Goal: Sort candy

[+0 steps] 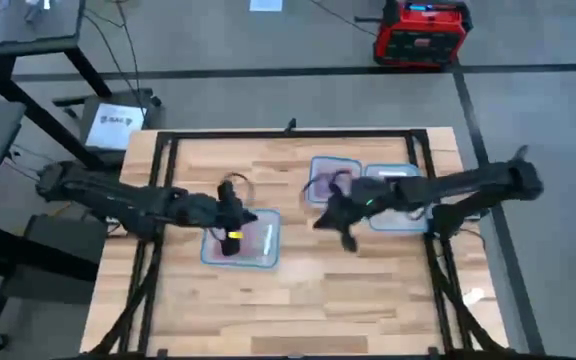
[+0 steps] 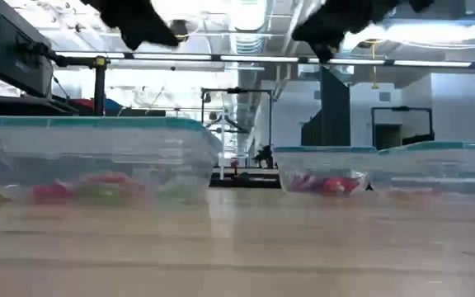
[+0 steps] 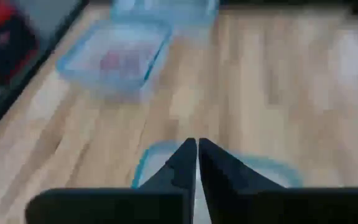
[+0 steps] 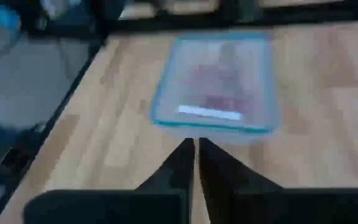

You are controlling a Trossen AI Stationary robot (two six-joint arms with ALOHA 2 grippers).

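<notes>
Three clear tubs with bluish rims stand on the wooden table: a left tub (image 1: 258, 242), a middle tub (image 1: 320, 172) and a right tub (image 1: 400, 212). Blurred red and pink candy lies in the left tub (image 2: 81, 190) and in the middle tub (image 2: 324, 183). My left gripper (image 3: 196, 152) is shut with nothing between its fingers; it hangs above the left tub's rim (image 3: 143, 163) and looks toward the middle tub (image 3: 114, 59). My right gripper (image 4: 196, 149), also shut on nothing, hangs over bare table between the tubs (image 1: 330, 218), facing the left tub (image 4: 216, 84).
A black frame (image 1: 288, 133) runs round the tabletop. Bare wood lies along the near half of the table (image 1: 298, 310). Beyond the far edge are a red box (image 1: 420, 32) on the floor and a dark bench (image 1: 28, 30).
</notes>
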